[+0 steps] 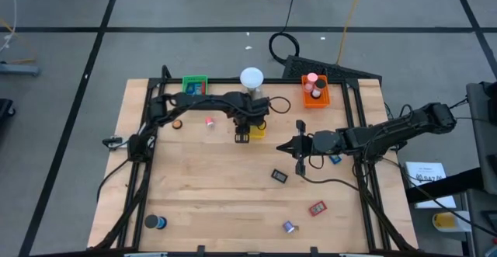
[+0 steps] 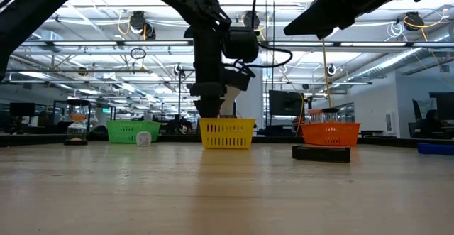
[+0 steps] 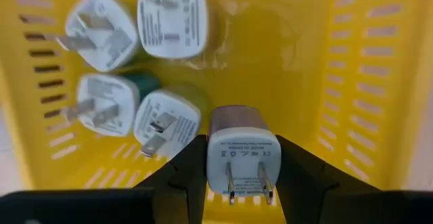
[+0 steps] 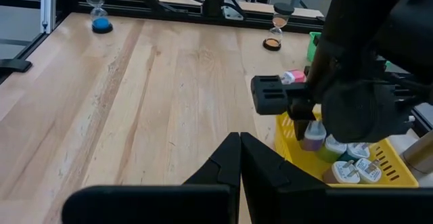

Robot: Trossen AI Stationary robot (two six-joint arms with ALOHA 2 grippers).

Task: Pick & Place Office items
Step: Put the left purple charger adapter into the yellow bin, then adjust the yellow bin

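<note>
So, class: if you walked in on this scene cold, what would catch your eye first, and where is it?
Probably the left end effector, holding a white plug adapter over the yellow basket at the table's far edge, where four more adapters already lie. The green basket and orange basket flank it, and the right end effector hangs shut over mid-table.

White plug adapter (image 3: 241, 158), prongs outward, hangs over four more in the yellow basket (image 3: 352, 82).

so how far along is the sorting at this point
Done: four white chargers lie in the yellow tray. In hand: the left gripper holds a fifth charger over it. Left: loose items still on the table; the right gripper waits, shut and empty.
</note>
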